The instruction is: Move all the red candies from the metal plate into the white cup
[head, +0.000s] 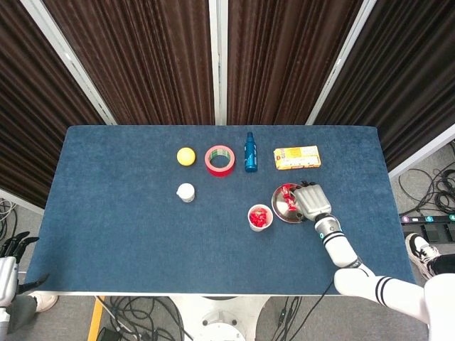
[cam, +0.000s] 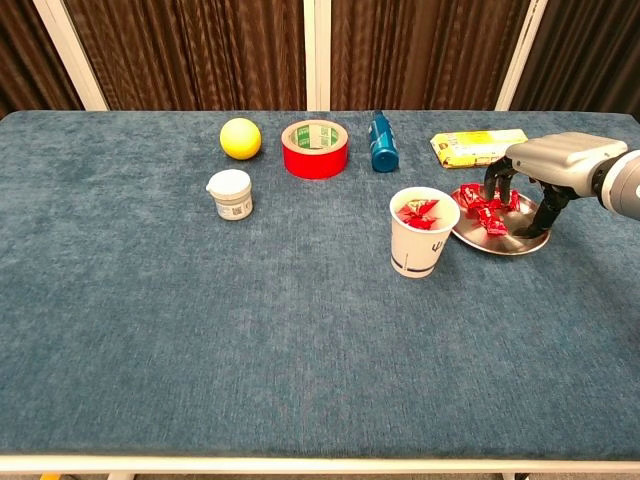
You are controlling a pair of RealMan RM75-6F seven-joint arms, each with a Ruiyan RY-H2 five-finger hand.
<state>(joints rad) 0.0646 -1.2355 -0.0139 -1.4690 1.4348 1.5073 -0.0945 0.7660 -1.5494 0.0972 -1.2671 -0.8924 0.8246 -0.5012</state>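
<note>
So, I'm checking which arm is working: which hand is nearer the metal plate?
The right hand: it hangs right over the metal plate, fingers down among the red candies. The left hand sits off the table's far left edge.

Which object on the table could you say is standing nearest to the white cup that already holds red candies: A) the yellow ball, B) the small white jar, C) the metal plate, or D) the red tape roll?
C: the metal plate lies right beside the white cup, while the others stand farther off.
</note>
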